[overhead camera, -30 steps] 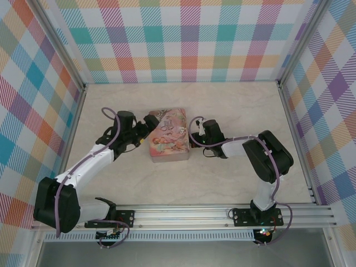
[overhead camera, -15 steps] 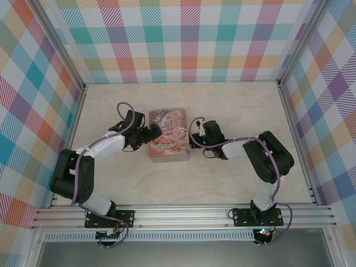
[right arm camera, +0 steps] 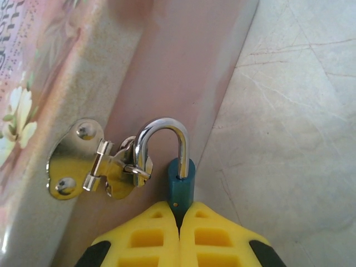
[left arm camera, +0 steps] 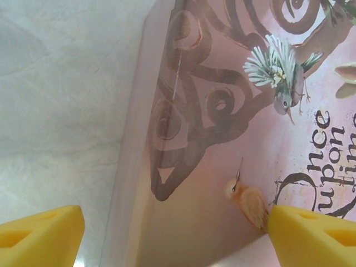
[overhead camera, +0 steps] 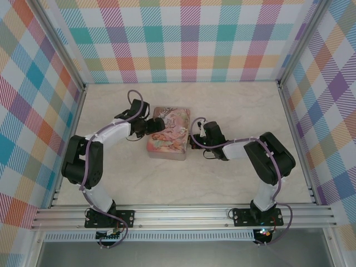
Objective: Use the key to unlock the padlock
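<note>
The padlock (right arm camera: 181, 179) has a blue body, and its silver shackle (right arm camera: 161, 136) is hooked through the metal hasp (right arm camera: 92, 167) on the side of the pink tin (overhead camera: 167, 136). My right gripper (right arm camera: 179, 222) is shut on the padlock's body from below, and it meets the tin's right side (overhead camera: 193, 140). My left gripper (left arm camera: 175, 239) is open over the tin's far left edge, one yellow finger (left arm camera: 39, 236) above the table and the other finger (left arm camera: 311, 233) above the lid (left arm camera: 233, 139). The key is out of view.
The tin lies slightly askew in the middle of the pale marble table (overhead camera: 233, 105). Checked walls (overhead camera: 183, 39) close in the back and both sides. A metal rail (overhead camera: 183, 214) runs along the near edge.
My left arm has swung down and back, bringing its gripper to the tin's far left corner. The tin has turned a little. The right gripper has kept its hold on the padlock.
</note>
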`<state>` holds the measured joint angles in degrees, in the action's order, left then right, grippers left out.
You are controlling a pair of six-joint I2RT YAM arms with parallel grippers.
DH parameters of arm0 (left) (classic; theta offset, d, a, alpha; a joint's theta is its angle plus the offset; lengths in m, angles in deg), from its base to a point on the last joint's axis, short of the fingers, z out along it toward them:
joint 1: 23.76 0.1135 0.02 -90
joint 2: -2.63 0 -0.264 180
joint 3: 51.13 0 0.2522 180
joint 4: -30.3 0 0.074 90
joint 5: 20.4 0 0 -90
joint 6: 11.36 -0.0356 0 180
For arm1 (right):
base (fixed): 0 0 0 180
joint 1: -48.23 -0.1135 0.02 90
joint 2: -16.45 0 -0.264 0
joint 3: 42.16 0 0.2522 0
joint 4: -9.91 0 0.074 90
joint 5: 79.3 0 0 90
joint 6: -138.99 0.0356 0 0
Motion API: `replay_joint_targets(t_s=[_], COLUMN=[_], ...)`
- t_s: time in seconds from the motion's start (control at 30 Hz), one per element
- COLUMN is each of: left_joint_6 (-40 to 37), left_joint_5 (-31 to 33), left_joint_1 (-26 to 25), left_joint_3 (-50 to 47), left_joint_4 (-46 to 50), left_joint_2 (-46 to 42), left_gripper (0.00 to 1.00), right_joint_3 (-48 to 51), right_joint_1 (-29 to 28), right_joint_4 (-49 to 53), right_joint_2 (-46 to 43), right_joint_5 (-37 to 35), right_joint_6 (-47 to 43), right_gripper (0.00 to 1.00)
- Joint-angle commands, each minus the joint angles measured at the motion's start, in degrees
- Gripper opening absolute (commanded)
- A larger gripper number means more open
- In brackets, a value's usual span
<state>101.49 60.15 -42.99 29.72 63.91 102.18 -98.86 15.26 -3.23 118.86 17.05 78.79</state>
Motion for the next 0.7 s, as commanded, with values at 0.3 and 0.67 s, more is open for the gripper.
replay_joint_targets(t_s=[0.3, 0.67], left_joint_6=[-11.2, -13.4], left_joint_5=[1.4, 4.1], left_joint_1=[0.0, -0.1], left_joint_3=[1.8, 1.5], left_joint_4=[5.9, 6.3], left_joint_2=[5.3, 6.6], left_gripper=[0.84, 0.84], right_joint_3=[-0.4, -5.5], right_joint_1=[0.8, 0.8], right_joint_4=[-2.9, -2.5], right_joint_2=[0.2, 3.5], right_joint_5=[0.8, 0.1], right_joint_6=[9.9, 18.2], right_gripper=[0.0, 0.0])
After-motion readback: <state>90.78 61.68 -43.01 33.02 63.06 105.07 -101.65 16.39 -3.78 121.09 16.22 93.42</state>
